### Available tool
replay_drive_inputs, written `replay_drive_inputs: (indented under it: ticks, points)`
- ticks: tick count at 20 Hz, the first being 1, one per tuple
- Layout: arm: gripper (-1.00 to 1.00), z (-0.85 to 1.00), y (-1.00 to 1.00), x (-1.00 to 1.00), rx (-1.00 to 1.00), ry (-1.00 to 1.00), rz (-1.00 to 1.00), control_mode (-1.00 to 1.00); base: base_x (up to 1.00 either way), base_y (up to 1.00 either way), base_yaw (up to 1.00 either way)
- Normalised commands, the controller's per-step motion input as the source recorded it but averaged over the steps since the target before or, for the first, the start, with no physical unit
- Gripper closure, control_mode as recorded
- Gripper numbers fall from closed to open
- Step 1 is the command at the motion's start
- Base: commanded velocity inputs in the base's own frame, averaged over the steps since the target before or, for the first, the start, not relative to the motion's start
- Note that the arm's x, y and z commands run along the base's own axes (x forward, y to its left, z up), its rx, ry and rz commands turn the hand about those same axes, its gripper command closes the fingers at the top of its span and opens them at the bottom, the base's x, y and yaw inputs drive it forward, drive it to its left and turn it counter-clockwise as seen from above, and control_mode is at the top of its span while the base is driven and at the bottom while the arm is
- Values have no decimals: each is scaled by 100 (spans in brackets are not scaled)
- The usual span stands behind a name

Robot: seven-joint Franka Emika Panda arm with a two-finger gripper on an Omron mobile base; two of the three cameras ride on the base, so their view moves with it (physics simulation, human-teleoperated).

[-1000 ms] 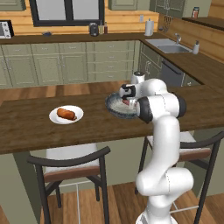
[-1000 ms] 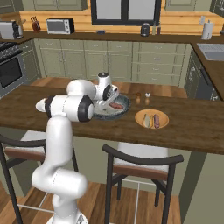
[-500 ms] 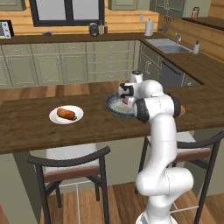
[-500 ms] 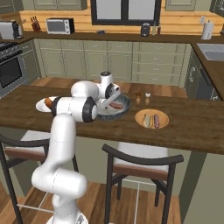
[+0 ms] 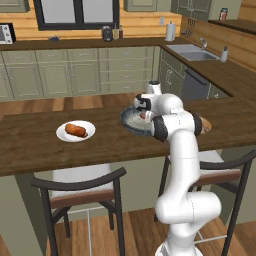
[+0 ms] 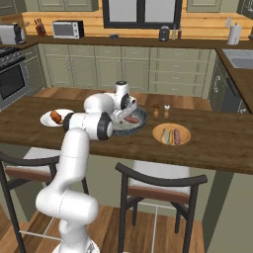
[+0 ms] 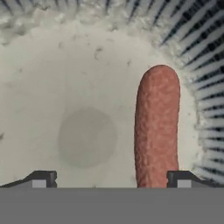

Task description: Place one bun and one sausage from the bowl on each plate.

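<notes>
The hand view looks straight down into the bowl (image 7: 65, 65), where one sausage (image 7: 156, 127) lies against the ribbed wall; the gripper (image 7: 109, 179) hangs over it, jaws spread wide, gripping nothing; the right base view adds two plates: an orange plate (image 6: 171, 135) carrying a bun and sausage, and a white plate (image 6: 49, 118) with one bun (image 5: 75, 129).

Green cabinets (image 5: 75, 75), wooden counter (image 5: 40, 147), dark chairs (image 6: 158, 185).

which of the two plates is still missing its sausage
The white plate, left of the bowl: it holds just a bun. The orange-tan plate has both a bun and sausage.
</notes>
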Motion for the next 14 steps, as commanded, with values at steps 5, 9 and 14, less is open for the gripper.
replay_drive_inputs:
  ticks: [5,9,14]
  points:
    - [-100,-14,0,23,0,0,0,-100,0,0,0]
    - [-100,-30,-1,21,0,0,0,-100,0,0,0]
    - [-100,-36,-1,2,0,0,0,-100,0,0,0]
